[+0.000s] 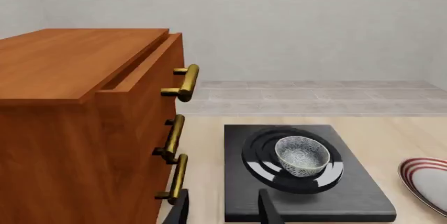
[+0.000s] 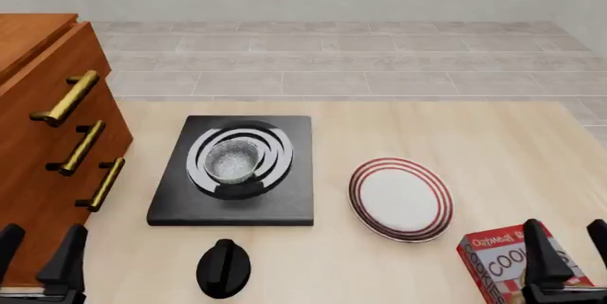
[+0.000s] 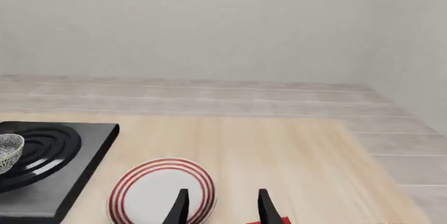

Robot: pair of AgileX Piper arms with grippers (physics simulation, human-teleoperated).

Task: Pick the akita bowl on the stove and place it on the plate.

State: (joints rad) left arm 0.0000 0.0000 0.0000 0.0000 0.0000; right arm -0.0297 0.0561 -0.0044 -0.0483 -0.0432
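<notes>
Nearest the front camera we log the two grippers at the bottom edge: the left gripper [image 2: 38, 258] with its fingers apart over the near left corner beside the cabinet, holding nothing, and the right gripper [image 2: 567, 247] likewise parted and empty at the near right, above a red cookie box [image 2: 507, 265]. Next, a black knob [image 2: 224, 268] lies on the table [image 2: 493, 148] just in front of the stove. We record the stove [image 2: 232, 208] as a black slab left of centre, and the akita bowl [image 2: 232, 160] stands upright on its burner rings, speckled inside facing up. To the right of the stove, near but apart from it, we list the plate [image 2: 400, 199], white with red rings, bare. Along the left edge stands a wooden cabinet [image 2: 38, 105] with three brass handles; in the left wrist view its top drawer [image 1: 140, 77] sits shut.
</notes>
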